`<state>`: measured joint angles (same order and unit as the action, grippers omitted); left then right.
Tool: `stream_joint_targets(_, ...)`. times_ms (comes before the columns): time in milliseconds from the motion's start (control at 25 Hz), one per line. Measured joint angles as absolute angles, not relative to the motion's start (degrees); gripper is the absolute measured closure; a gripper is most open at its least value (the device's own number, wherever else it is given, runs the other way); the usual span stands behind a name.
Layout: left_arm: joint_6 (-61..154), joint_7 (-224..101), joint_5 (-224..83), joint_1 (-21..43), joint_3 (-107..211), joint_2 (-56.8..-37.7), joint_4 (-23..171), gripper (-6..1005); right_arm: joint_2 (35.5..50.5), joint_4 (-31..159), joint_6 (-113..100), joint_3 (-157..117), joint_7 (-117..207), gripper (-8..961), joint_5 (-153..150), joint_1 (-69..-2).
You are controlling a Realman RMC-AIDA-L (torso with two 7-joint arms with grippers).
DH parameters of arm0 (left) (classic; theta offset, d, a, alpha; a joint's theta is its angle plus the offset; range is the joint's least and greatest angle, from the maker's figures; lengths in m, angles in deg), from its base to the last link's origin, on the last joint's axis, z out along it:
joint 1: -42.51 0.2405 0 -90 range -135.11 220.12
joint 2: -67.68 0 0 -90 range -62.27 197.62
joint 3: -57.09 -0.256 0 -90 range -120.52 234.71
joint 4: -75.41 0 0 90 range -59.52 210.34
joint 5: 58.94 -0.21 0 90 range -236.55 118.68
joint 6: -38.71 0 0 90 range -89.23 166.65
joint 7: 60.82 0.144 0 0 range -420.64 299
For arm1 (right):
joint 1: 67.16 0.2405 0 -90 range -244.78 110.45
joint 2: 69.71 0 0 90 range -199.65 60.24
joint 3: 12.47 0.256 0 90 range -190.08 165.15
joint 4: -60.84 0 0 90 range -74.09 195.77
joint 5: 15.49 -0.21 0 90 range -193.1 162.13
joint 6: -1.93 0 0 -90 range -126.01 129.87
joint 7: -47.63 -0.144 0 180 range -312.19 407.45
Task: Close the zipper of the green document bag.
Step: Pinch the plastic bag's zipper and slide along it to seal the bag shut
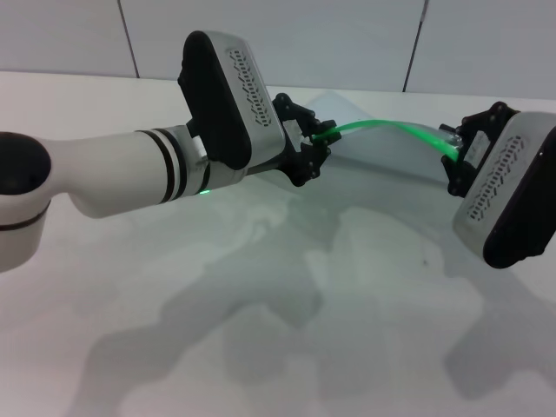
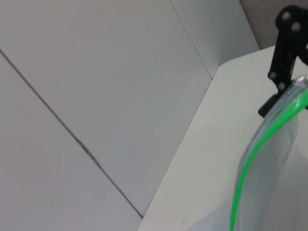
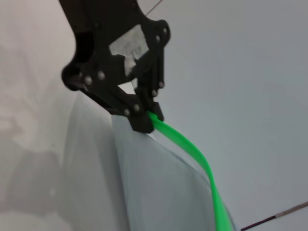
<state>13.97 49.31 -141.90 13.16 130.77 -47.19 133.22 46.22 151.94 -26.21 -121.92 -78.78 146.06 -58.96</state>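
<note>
The green document bag is held up off the table between both grippers, its translucent sheet hanging below the zipper. That bright green strip arcs along the top edge. My left gripper is shut on the strip's left end, and in the right wrist view the left gripper pinches the zipper above the bag. My right gripper is shut on the bag's right end. In the left wrist view the right gripper clamps the corner where the zipper ends. I cannot make out the slider.
The white table lies under both arms, carrying their shadows. A grey panelled wall stands close behind the bag. The left arm's thick white forearm reaches in across the table's left side.
</note>
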Motion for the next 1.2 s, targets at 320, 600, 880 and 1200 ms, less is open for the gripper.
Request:
stream_joint_targets(320,16.2,49.3,-141.9,12.9,131.1,-47.19,131.0,911,46.36,152.0,-26.2,-120.2,-79.0,860,146.1,-59.2)
stream_joint_targets(600,16.8,49.3,-141.9,13.3,135.2,-47.18,129.1,915,46.43,152.7,-26.2,-116.8,-80.2,848,146.1,-60.2)
stream_joint_targets(880,16.8,49.5,-141.9,14.0,138.0,-47.18,128.0,915,46.55,153.3,-26.1,-112.8,-80.2,836,146.1,-60.9)
stream_joint_targets(1200,16.9,49.6,-141.9,13.9,138.3,-47.23,127.6,914,46.53,153.4,-25.3,-111.8,-80.2,822,146.1,-61.1)
